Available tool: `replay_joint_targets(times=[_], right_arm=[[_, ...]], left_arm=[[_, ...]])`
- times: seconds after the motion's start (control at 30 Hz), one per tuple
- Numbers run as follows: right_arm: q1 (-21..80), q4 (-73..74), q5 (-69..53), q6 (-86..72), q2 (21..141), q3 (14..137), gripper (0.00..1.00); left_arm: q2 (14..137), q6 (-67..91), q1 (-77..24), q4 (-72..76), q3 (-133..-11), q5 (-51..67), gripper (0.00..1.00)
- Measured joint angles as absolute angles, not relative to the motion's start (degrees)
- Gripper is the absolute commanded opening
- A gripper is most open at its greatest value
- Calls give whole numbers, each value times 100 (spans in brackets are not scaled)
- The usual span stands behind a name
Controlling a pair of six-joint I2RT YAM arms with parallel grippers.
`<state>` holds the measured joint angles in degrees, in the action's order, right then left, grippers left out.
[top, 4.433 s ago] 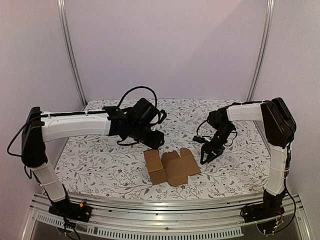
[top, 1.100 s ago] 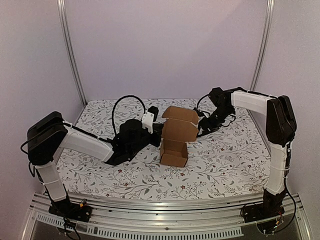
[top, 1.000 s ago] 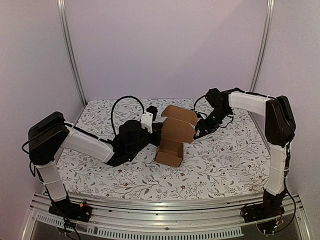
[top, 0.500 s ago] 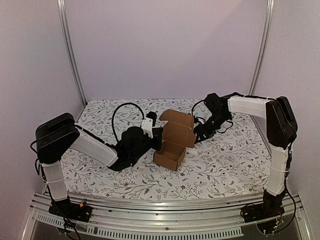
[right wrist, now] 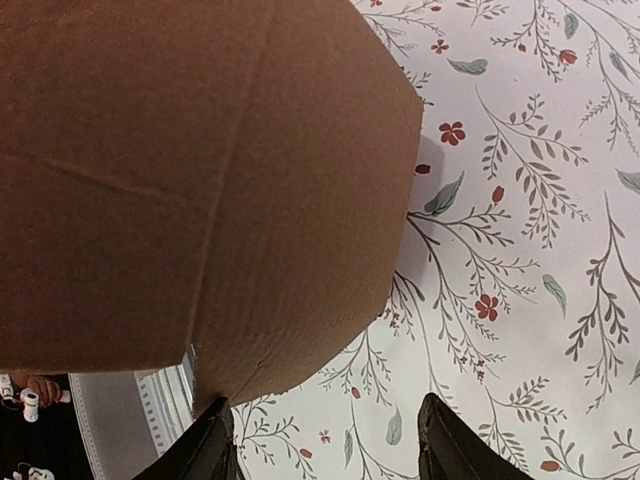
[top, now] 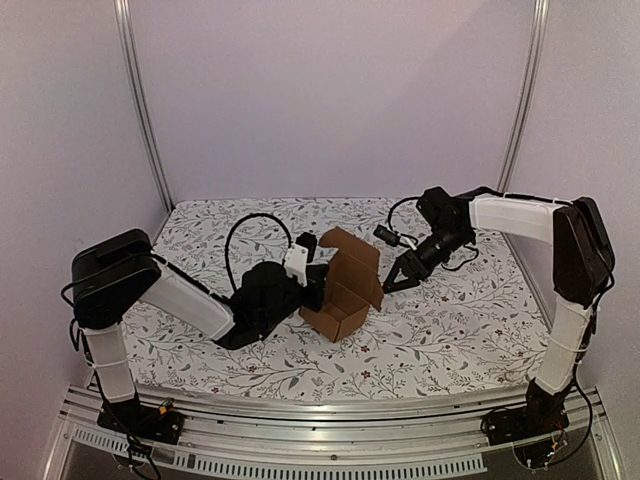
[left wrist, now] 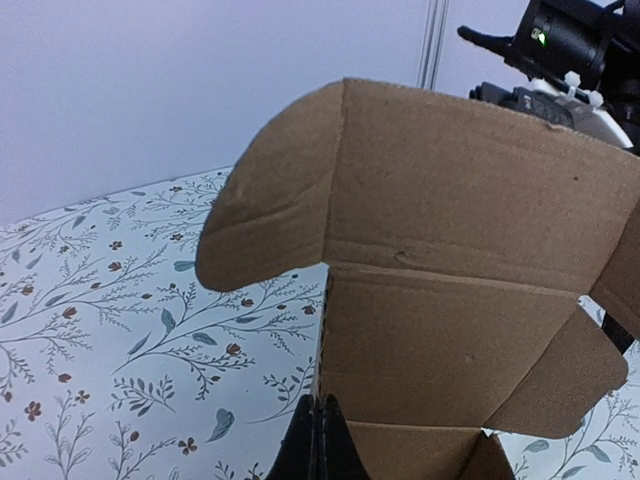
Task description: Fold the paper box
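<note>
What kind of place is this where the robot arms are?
Probably a robot lab's test booth: a left arm and right arm bolted to a metal rail, plain walls and metal posts around a flowery tabletop, and one cardboard box to practise on.

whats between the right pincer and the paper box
Only bare floral tablecloth, seen in the right wrist view between the open right pincer and the paper box. The top view shows them close together, nothing in between.
</note>
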<state>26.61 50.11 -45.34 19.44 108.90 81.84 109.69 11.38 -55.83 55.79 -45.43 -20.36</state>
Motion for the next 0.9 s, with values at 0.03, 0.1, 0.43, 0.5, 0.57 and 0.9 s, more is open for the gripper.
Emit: replay_joint_targets(times=[0.03, 0.1, 0.43, 0.5, 0.57, 0.9], right_arm=[[2679, 4995, -4567, 1970, 10849, 8169, 61], [2738, 4954, -4591, 2001, 10816, 8167, 61], [3253, 4866, -4558, 2320, 10774, 8082, 63], [3275, 4952, -4556, 2488, 10718, 8082, 63], [3269, 5022, -4554, 2663, 10645, 8082, 63], [3260, 5183, -4584, 3065, 10527, 8082, 62]], left_arm=[[10969, 1146, -5586, 5594, -4512, -2012, 0], [10969, 1168, -5594, 5631, -4453, -1984, 0], [10940, 1216, -5660, 5933, -4032, -2027, 0], [10906, 1173, -5660, 5918, -4034, -2023, 0], [10796, 1092, -5662, 5769, -4060, -2003, 0], [10403, 926, -5599, 4348, -4976, -1507, 0]])
